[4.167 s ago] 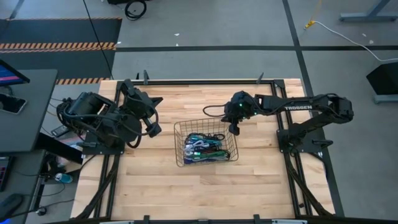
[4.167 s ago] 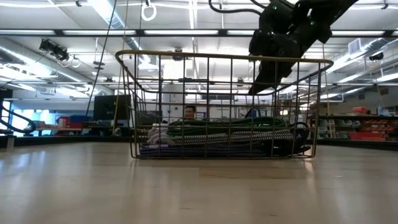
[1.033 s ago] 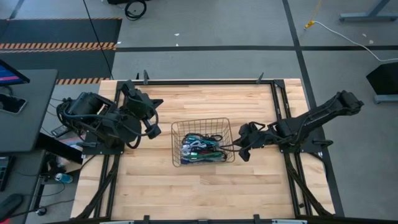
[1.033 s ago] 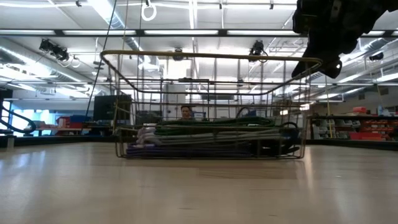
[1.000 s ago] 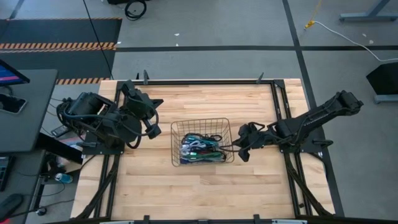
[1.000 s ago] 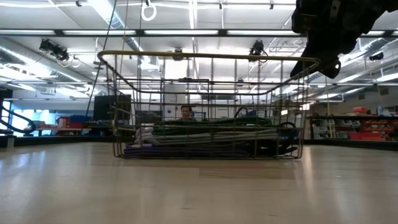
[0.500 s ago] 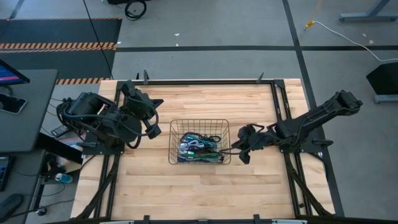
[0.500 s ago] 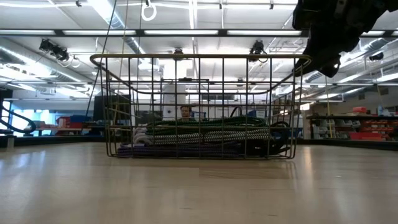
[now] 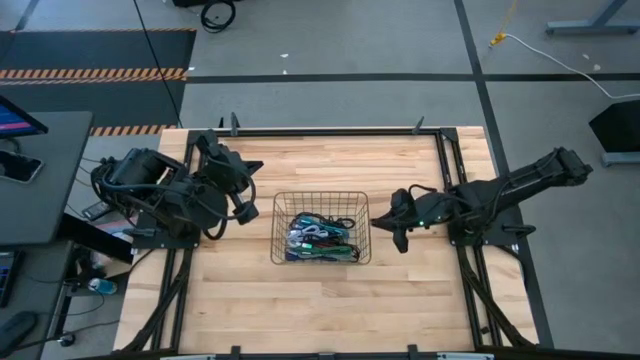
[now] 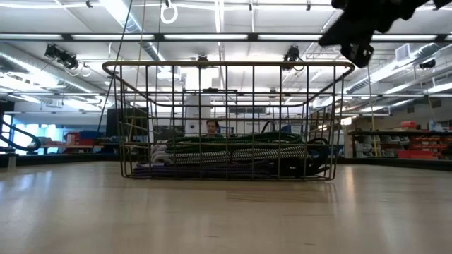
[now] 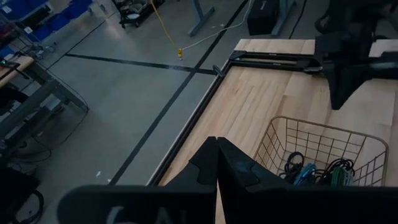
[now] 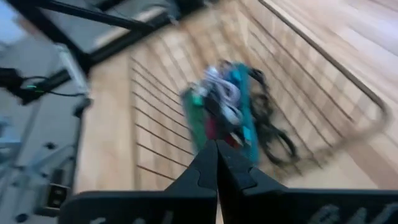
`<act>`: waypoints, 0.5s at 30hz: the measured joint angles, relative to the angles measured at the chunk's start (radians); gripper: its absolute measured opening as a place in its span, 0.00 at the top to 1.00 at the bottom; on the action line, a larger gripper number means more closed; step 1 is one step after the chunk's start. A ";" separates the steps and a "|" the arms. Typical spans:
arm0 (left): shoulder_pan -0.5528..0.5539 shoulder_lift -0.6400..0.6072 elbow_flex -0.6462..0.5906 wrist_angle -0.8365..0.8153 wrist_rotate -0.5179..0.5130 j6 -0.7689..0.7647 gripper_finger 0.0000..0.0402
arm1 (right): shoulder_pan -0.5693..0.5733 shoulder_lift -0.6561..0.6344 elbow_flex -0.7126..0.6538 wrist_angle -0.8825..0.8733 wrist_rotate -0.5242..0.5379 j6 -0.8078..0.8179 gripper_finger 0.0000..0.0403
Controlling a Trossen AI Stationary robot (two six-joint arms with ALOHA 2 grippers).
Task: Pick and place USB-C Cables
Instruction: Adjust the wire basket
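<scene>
- The basket [image 9: 320, 227] is brass-coloured wire mesh, boxy with a rounded rim, sitting mid-table on the pale wood-plank table [image 9: 300, 300].
- The cables [image 9: 322, 238] are all piled in the bottom of the basket: thin coiled bunches in teal, green, black, purple and a whitish braided one. From the low view they lie flat in a layer [image 10: 233, 156], well under the rim.
- The right gripper [image 9: 384, 224] hangs just outside the basket's right side, up above the rim and not touching it. Its wrist view shows the two dark fingers [image 12: 214, 171] pressed together, nothing between them, with the cables past the fingertips and apart from them.
- The left gripper [image 9: 243, 207] sits off to the basket's left, near but clear of it. Fingers [image 11: 216, 165] closed too, empty.
- No readable writing on anything from what I can see.
</scene>
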 joint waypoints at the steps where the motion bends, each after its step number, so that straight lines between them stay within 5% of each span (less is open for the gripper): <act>1: 0.000 0.000 0.000 0.000 0.000 0.008 0.99 | -0.005 0.005 0.000 0.034 -0.012 -0.020 1.00; 7: 0.000 0.000 0.000 0.000 0.000 0.000 0.99 | -0.041 0.033 0.000 0.208 -0.096 -0.105 1.00; 15: 0.000 0.000 0.000 0.000 0.000 -0.002 0.99 | -0.109 0.082 0.001 0.229 -0.197 -0.138 1.00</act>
